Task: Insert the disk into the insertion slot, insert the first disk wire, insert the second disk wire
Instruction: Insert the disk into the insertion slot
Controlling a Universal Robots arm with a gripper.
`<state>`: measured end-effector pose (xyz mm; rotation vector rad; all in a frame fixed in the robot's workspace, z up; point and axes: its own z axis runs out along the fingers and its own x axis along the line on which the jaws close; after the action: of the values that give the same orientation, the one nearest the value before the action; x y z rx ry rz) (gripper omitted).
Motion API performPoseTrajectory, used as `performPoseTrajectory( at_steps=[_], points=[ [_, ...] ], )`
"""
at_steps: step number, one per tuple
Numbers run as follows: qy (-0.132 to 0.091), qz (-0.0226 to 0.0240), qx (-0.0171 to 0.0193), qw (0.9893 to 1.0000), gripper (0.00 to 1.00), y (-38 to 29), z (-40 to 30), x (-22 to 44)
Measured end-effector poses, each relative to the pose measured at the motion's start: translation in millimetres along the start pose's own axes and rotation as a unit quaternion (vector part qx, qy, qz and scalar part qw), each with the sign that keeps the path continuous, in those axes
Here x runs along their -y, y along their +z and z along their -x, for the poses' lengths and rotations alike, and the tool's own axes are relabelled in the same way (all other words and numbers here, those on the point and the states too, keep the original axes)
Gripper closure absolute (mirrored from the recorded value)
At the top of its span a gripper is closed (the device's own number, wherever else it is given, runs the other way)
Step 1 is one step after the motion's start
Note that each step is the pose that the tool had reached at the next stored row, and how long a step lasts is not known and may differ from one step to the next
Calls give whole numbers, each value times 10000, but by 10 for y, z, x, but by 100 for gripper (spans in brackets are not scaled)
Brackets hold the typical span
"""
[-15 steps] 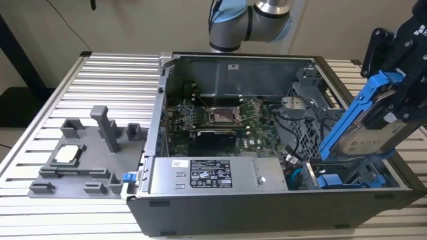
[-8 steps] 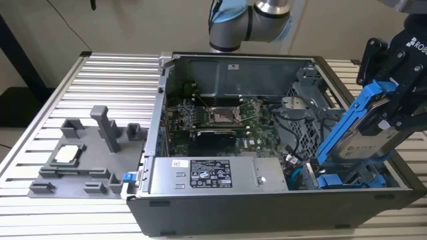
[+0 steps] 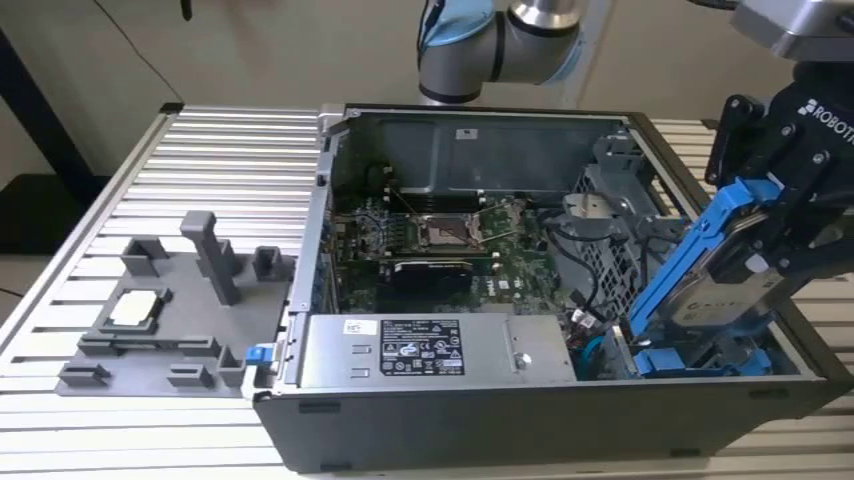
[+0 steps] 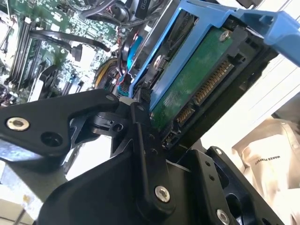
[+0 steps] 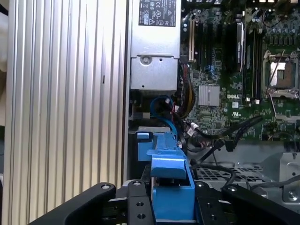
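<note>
My gripper [image 3: 771, 240] is shut on the disk [image 3: 714, 275], a silver-grey drive in a bright blue bracket. The disk hangs steeply tilted over the case's near corner at the exterior view's right, its lower end down by the blue rails [image 3: 701, 360]. In the second wrist view the black fingers [image 4: 140, 136] clamp the disk [image 4: 192, 84], with its green board and connector pins showing. The first wrist view has the bracket [image 5: 169, 161] between the gripper [image 5: 171, 201] arms. The grey perforated cage [image 3: 603, 235] with the insertion slot lies beside it. Loose cables [image 3: 583, 320] sit nearby; which are disk wires I cannot tell.
The open computer case [image 3: 534, 400] rests on a ribbed aluminium table [image 3: 227, 150]. Inside are the motherboard [image 3: 441, 240] and a grey power-supply box [image 3: 427, 350]. A grey fixture plate [image 3: 174, 320] with posts and a chip stands at the exterior view's left.
</note>
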<state>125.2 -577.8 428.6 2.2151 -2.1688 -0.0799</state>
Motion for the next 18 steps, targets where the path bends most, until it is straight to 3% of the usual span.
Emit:
performPoseTrajectory(
  at_steps=[6, 18],
  points=[
    [1, 29, 1, 10000, 67, 91, -1, 22],
    [5, 44, 7, 10000, 67, 240, 42, 71]
  ],
)
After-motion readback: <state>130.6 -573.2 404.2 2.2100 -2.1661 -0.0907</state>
